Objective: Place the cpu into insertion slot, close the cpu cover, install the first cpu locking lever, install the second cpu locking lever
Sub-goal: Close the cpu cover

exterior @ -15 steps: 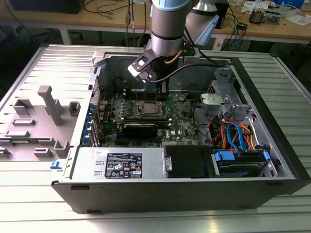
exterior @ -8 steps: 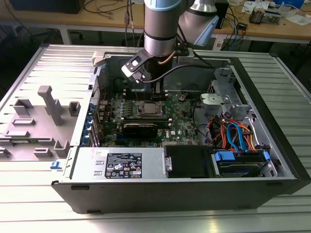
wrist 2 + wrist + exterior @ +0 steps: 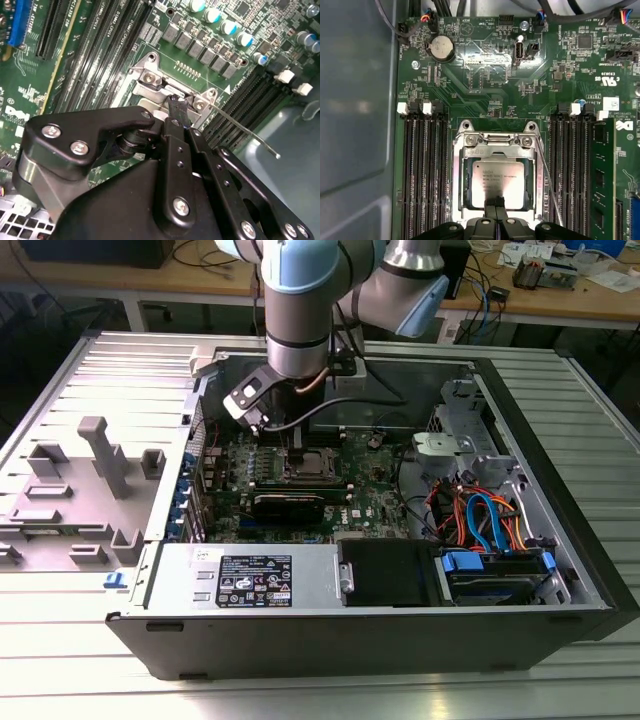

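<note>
The cpu (image 3: 497, 180), a square chip with a silvery top, lies flat in the insertion slot (image 3: 468, 186) on the green motherboard. The cpu cover (image 3: 456, 175), a silvery frame, lies down around it. My gripper (image 3: 495, 204) is shut, its two black fingertips (image 3: 177, 107) pressed together at the edge of the cover, holding nothing. A thin wire locking lever (image 3: 549, 180) runs along one side of the socket, and its free end (image 3: 272, 152) sticks out unlatched. In the exterior view the arm reaches down into the open computer case, with the gripper (image 3: 297, 448) over the socket (image 3: 312, 466).
Long black memory slots (image 3: 422, 170) flank the socket, and a green memory stick (image 3: 603, 170) stands in one. A coin battery (image 3: 441, 47) sits on the board beyond. The case holds a power supply (image 3: 250, 580), a black drive (image 3: 385, 570) and a bundle of cables (image 3: 480, 520).
</note>
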Robot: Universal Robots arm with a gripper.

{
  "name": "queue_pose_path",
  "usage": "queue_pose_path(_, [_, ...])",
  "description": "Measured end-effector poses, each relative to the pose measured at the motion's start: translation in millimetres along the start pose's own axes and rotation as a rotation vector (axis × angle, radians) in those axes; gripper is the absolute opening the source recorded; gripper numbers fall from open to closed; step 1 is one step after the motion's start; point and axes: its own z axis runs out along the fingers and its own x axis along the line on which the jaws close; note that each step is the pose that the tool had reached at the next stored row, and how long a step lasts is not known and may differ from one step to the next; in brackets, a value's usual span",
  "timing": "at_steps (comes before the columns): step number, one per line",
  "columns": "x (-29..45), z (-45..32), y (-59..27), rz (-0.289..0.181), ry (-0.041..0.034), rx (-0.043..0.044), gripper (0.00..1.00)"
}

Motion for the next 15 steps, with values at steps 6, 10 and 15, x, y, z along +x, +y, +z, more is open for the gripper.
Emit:
queue_pose_path(6, [0.4,-8.6,0.1,0.0,-0.0068,0.0002,0.11])
queue_pose_path(10, [0.3,-9.8,6.5,0.0,-0.0107,0.0003,0.11])
queue_pose_path(15, [0.1,-9.7,12.6,0.0,-0.011,0.0003,0.11])
